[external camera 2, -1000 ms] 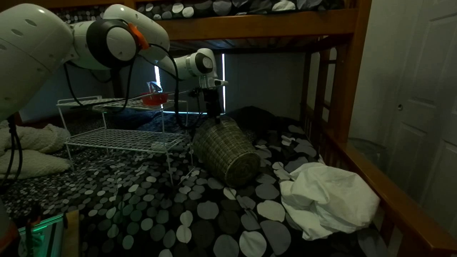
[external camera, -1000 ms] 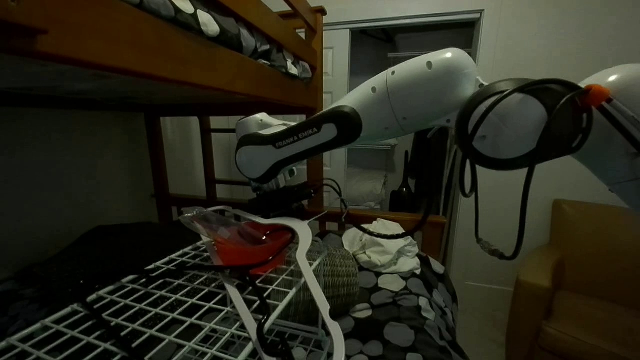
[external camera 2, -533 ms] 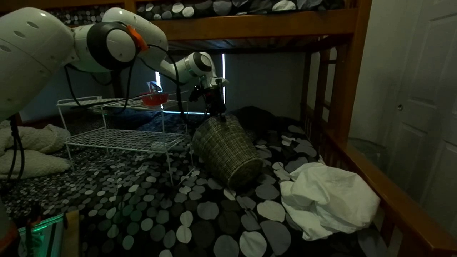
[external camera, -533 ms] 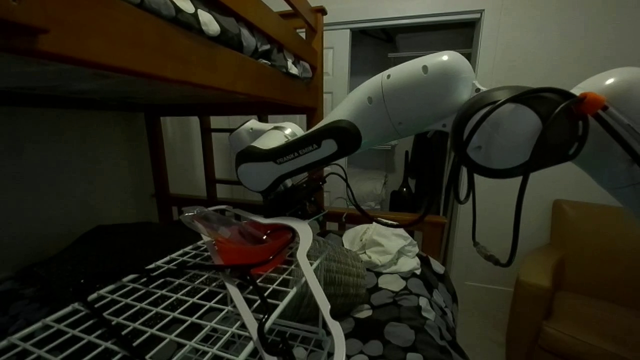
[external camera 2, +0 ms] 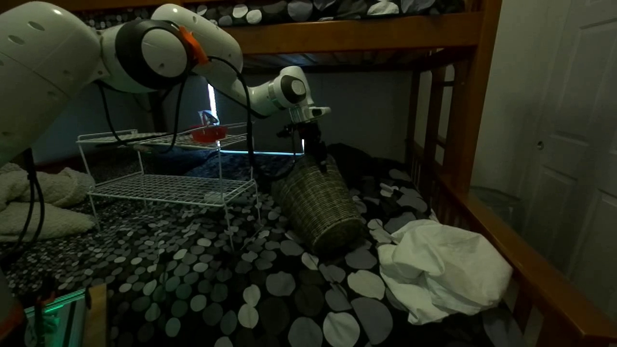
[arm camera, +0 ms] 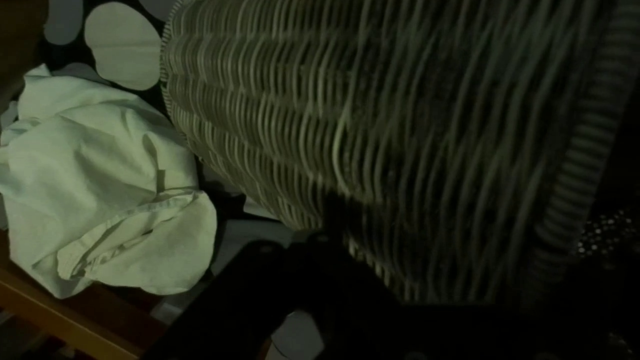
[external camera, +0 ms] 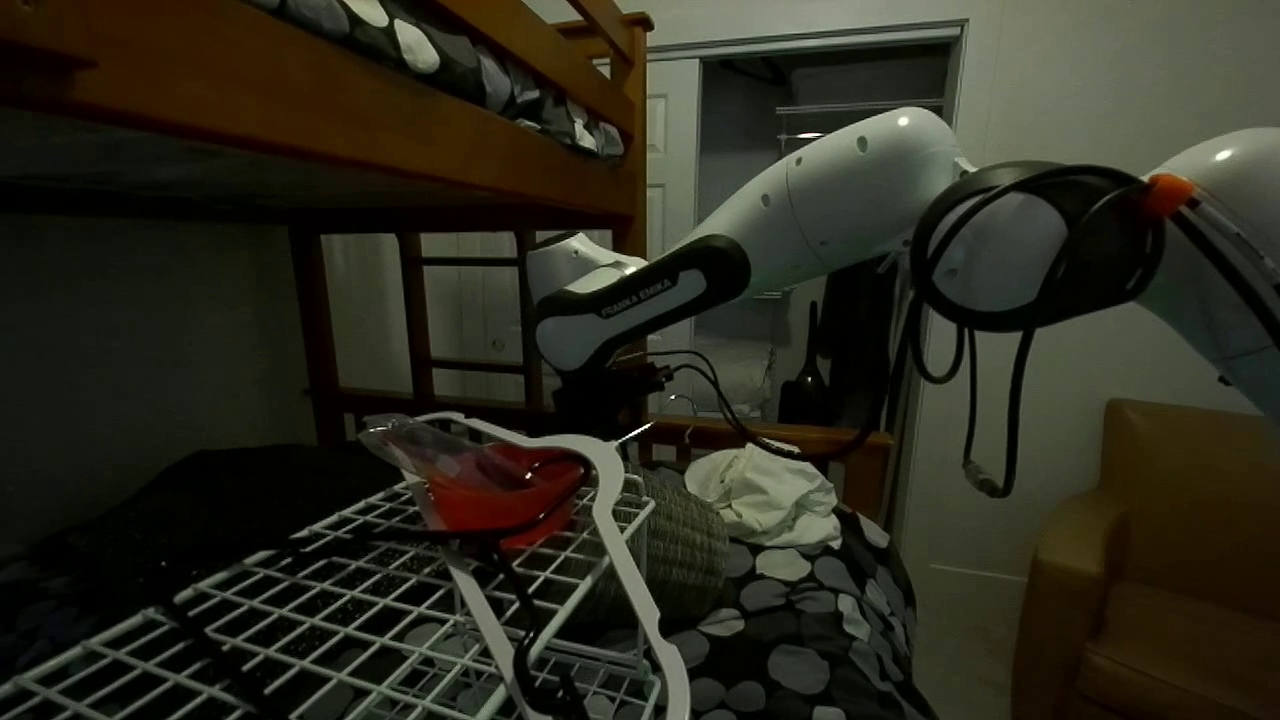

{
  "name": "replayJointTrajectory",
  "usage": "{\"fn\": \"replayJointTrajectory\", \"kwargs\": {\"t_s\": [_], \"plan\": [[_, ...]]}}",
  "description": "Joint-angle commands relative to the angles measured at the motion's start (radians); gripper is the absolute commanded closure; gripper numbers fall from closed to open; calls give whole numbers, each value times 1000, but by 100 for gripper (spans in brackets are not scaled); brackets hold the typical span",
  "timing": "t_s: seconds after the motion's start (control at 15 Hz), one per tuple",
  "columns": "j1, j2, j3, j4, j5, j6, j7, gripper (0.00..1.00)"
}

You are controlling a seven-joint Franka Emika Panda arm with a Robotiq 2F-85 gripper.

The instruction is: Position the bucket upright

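The bucket is a woven wicker basket (external camera 2: 320, 202), lying tilted on the dotted bedspread, its round base toward the lower right and its mouth toward the upper left in an exterior view. My gripper (external camera 2: 319, 161) is down at the basket's upper side near the mouth. In the wrist view the basket's wall (arm camera: 280, 90) fills the upper middle, its rim at the right. One dark finger (arm camera: 320, 260) overlaps the lower edge of the wall; the opposite finger is lost in darkness. Whether the jaws grip the wall cannot be told. Elsewhere the rack partly hides the basket (external camera: 690, 550).
A white wire rack (external camera 2: 159, 189) stands beside the basket. On it lie a red item in clear plastic (external camera: 510, 490) and a white hanger (external camera: 625, 560). Crumpled white cloth (external camera 2: 443, 270) lies by the wooden bed rail (external camera 2: 525, 274). The upper bunk (external camera 2: 352, 36) hangs overhead.
In an exterior view the gripper has shifted right, and its wrist tilted, then partly straightened again. The basket has moved right with it and leans slightly steeper. Rack and cloth are unchanged.
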Motion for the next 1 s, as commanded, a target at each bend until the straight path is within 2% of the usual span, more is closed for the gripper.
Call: {"fn": "replayJointTrajectory", "kwargs": {"t_s": [0.0, 0.07, 0.2, 0.27, 0.33, 0.47, 0.53, 0.67, 0.8, 0.93], "plan": [[-41, -112, 33, -142, 25, -5, -133, 75], [-45, -158, 35, -189, 20, -36, -183, 77], [-54, -248, 28, -278, 13, -125, -276, 87], [-58, -274, 26, -310, 1, -167, -306, 96], [-63, -298, 27, -339, -11, -217, -331, 97], [-77, -327, 34, -377, -28, -308, -386, 95], [-83, -343, 37, -396, -39, -349, -408, 99], [-94, -357, 44, -427, -61, -395, -434, 96], [-107, -371, 50, -453, -70, -406, -445, 96], [-137, -407, 57, -492, -30, -335, -436, 96]]}}
